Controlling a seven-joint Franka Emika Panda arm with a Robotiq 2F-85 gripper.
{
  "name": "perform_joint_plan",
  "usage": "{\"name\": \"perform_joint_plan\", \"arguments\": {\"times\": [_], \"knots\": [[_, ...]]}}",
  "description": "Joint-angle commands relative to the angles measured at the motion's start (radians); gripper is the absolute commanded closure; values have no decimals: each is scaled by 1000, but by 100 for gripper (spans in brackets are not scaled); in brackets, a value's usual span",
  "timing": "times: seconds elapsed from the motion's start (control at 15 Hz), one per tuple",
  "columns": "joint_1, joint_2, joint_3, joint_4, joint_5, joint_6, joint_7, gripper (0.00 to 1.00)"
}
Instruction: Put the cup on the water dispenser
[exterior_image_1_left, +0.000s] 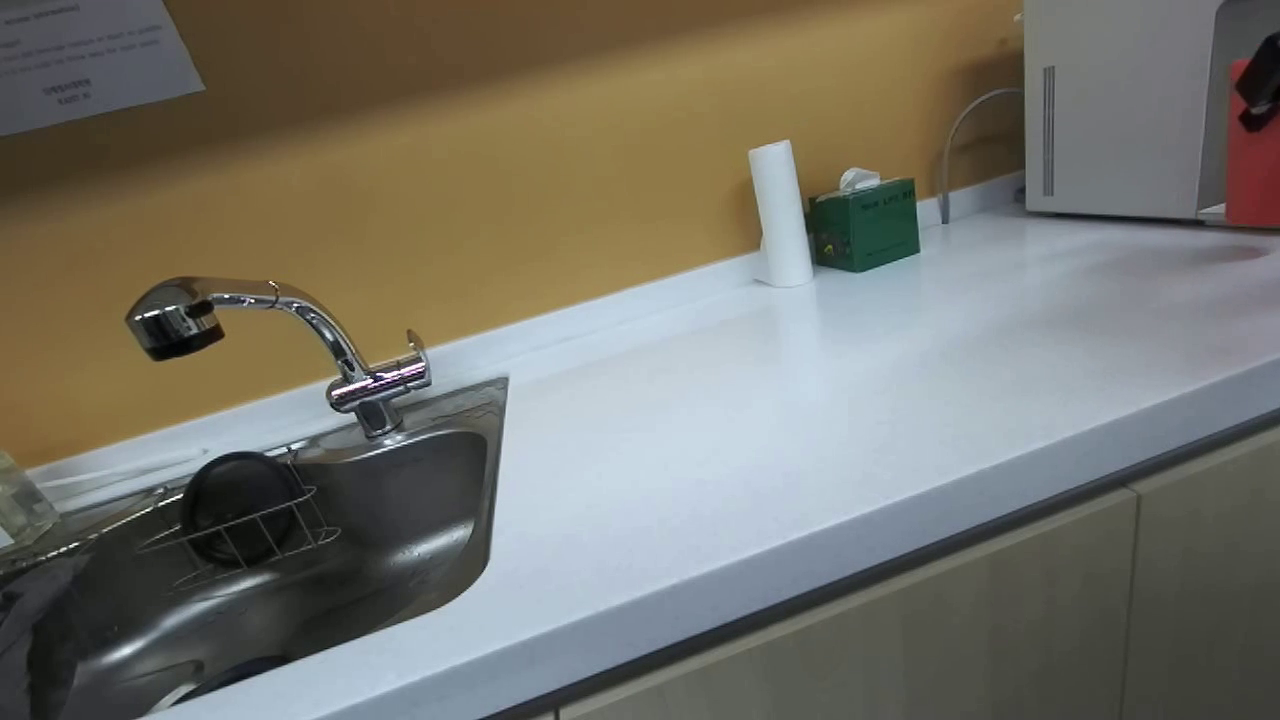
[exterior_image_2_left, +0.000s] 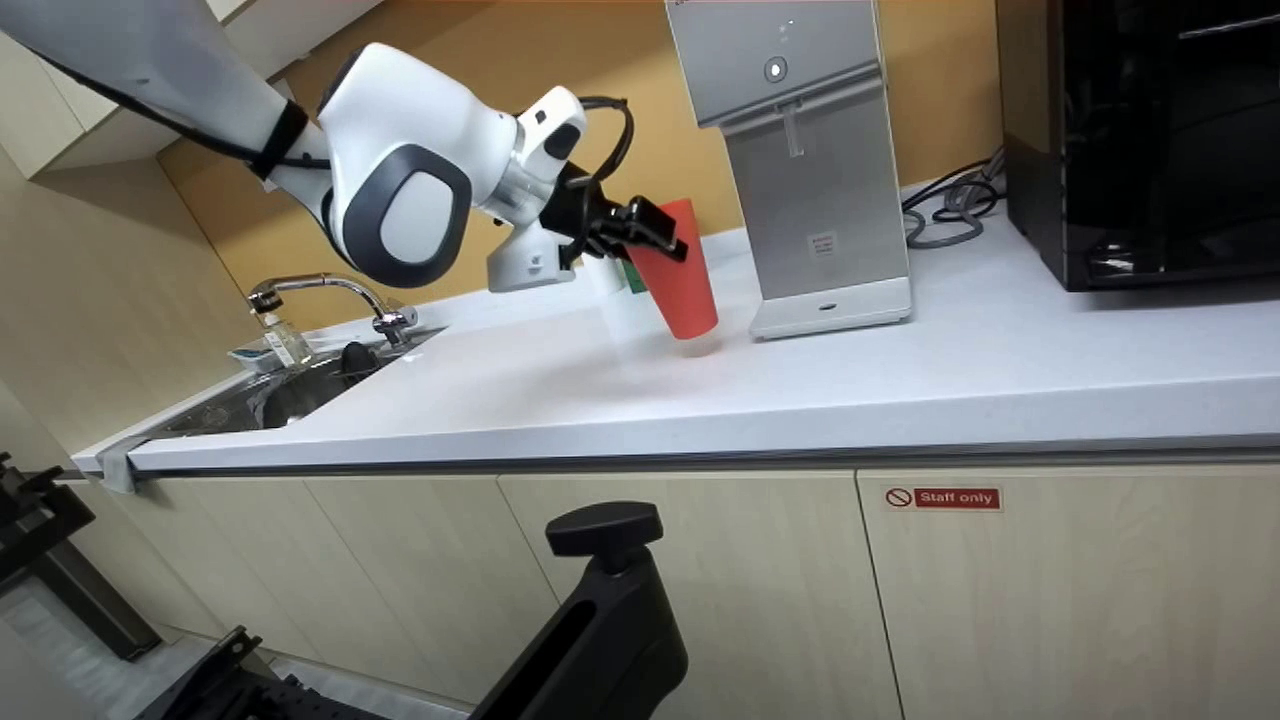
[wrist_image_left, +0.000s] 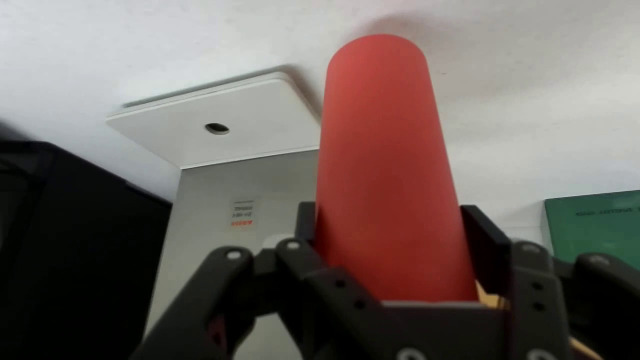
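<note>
The red cup (exterior_image_2_left: 683, 295) is between the fingers of my gripper (exterior_image_2_left: 662, 232), which is shut on its sides. In the wrist view the cup (wrist_image_left: 382, 150) fills the space between both fingertips (wrist_image_left: 395, 230). It hangs roughly upright a little above the counter, with a faint reflection below it. The white and grey water dispenser (exterior_image_2_left: 820, 210) stands beside the cup, on the right in that exterior view. Its white base with an oval hole (wrist_image_left: 255, 112) shows left of the cup in the wrist view. In an exterior view, the dispenser's side (exterior_image_1_left: 1120, 110) shows with the cup (exterior_image_1_left: 1250, 170) partly cut off.
A black appliance (exterior_image_2_left: 1170, 150) stands beyond the dispenser, with cables (exterior_image_2_left: 955, 210) between them. A green box (exterior_image_1_left: 866, 225) and a white cylinder (exterior_image_1_left: 782, 215) stand by the wall. A sink (exterior_image_1_left: 400, 500) with a chrome faucet (exterior_image_1_left: 320, 330) is at the counter's far end.
</note>
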Motion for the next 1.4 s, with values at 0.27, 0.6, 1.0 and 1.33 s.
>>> {"name": "perform_joint_plan", "arguments": {"times": [0.27,0.6,1.0,1.33], "knots": [[57,-16,-109,21,217,-1,-224,54],[45,1,-71,-3,187,-11,-192,29],[44,18,-72,26,185,-46,-198,54],[4,-2,-58,95,142,-203,-186,54]]}}
